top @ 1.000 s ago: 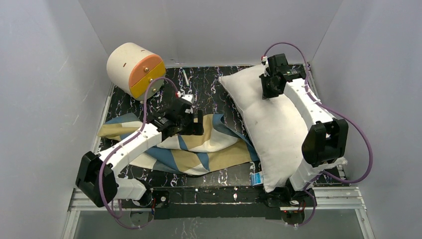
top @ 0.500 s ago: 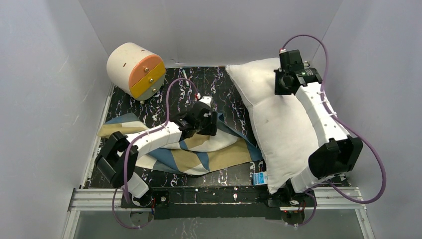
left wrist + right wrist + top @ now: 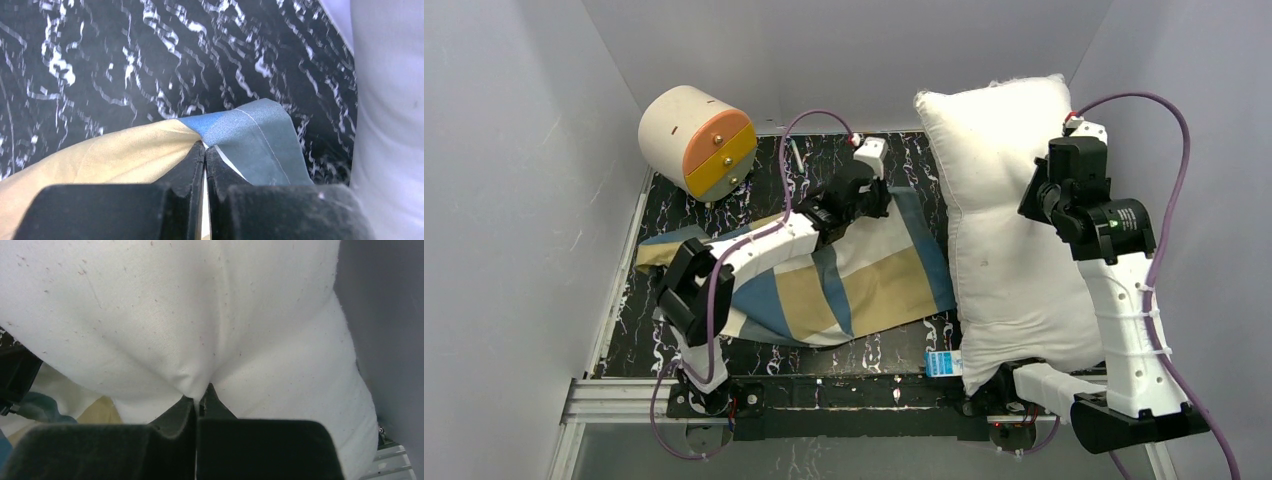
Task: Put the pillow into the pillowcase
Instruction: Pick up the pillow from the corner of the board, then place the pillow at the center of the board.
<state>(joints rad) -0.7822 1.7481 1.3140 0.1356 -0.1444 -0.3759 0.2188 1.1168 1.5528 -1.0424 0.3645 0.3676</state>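
Presently the left gripper [image 3: 205, 152] clamps the hem of the pillowcase [image 3: 864, 285] at the centre of the counter [image 3: 824, 165]; the right gripper [image 3: 200, 399] pinches the pillow [image 3: 1009, 240] at 3 o'clock. We judge both soft and light, best held at edges.

No writing can be read anywhere from here. A small blue-and-white tag [image 3: 939, 362] lies at the near edge of the counter [image 3: 824, 160], too small to make anything out on it.

The fingers [image 3: 182, 415] are pressed together on a fold of the white pillow [image 3: 175, 315], which fills the area above them. Tan pillowcase [image 3: 100, 412] fabric shows at their left.
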